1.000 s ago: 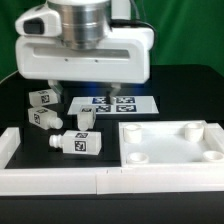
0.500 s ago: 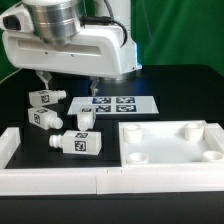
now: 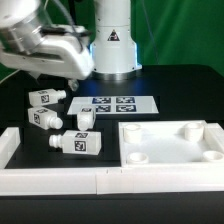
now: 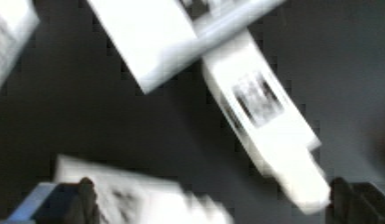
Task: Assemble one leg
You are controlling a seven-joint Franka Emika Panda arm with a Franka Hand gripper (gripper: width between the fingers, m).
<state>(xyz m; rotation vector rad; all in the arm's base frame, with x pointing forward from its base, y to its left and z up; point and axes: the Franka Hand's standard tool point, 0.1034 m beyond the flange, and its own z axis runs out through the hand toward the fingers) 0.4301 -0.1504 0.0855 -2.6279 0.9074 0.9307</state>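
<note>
Our gripper hangs high, jaws wide, nothing between them; wrist view's smeared. Beneath it a leg lies on its side toward the edge of the desk at the exterior view's left, three more nearby. We'd square up over one before descending.

No words or numbers can be read.
Square black-and-white tags mark the marker board and the legs; a dark triangle sign sits on the arm base; wrist view too blurred.
</note>
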